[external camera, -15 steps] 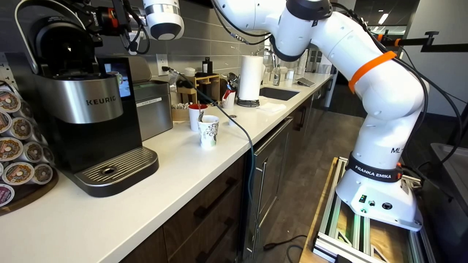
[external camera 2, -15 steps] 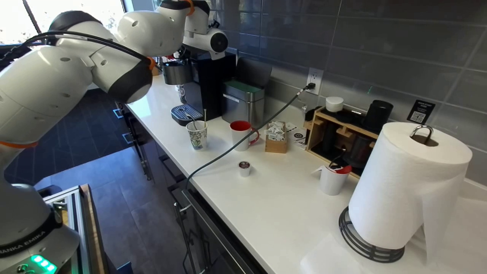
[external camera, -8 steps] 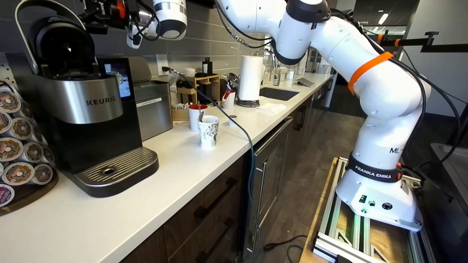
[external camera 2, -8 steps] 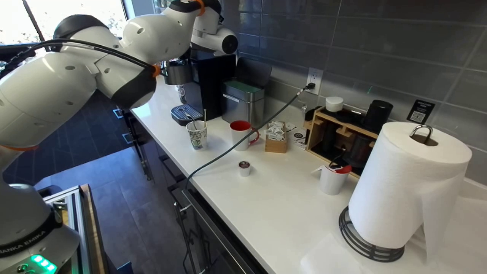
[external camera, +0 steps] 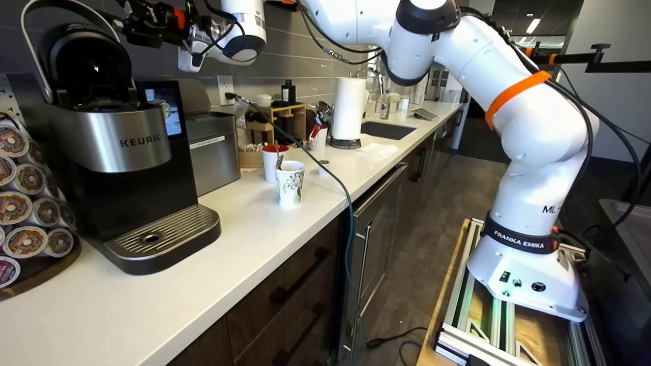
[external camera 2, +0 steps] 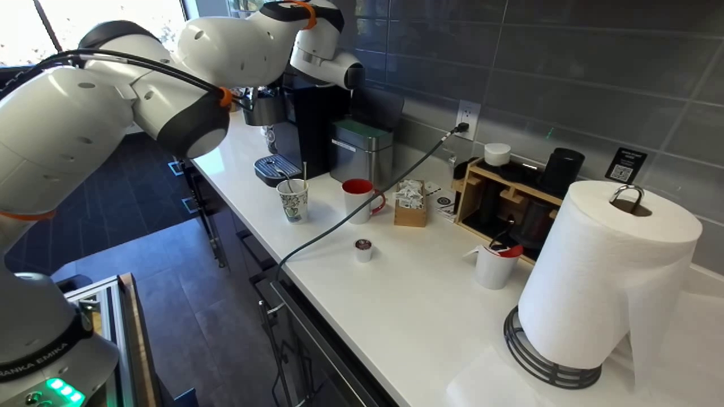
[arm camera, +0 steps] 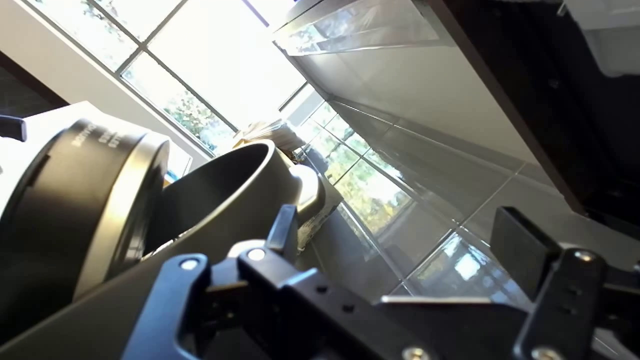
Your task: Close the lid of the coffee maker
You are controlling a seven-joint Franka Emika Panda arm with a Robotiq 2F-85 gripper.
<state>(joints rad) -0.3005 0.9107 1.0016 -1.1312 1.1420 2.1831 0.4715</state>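
Observation:
The coffee maker [external camera: 113,140] stands on the counter, black with a brushed-silver front band. Its side also shows in an exterior view [external camera 2: 317,127]. The glossy black domed lid [external camera: 86,63] is raised, tipped back, with a silver arched handle [external camera: 31,51] around it. In the wrist view the lid [arm camera: 75,200] fills the left side, beside a curved grey band [arm camera: 240,195]. My gripper [external camera: 119,23] is up beside the lid, pointing toward it. In the wrist view my gripper [arm camera: 405,240] is open, with only tiled wall between its fingers. Contact with the machine cannot be told.
A grey metal bin [external camera: 213,150] with a raised cover stands beside the machine. A pod rack [external camera: 30,203] is on its other side. A patterned cup [external camera: 290,184] and a cable [external camera: 320,165] are nearby. A dark overhead cabinet [arm camera: 500,75] and tiled wall [arm camera: 425,220] are close to the gripper.
My wrist and gripper have moved away from the lid, the wrist rightward in both exterior views and the gripper a little upward, and the gripper has turned to point more toward it. The lid stays raised.

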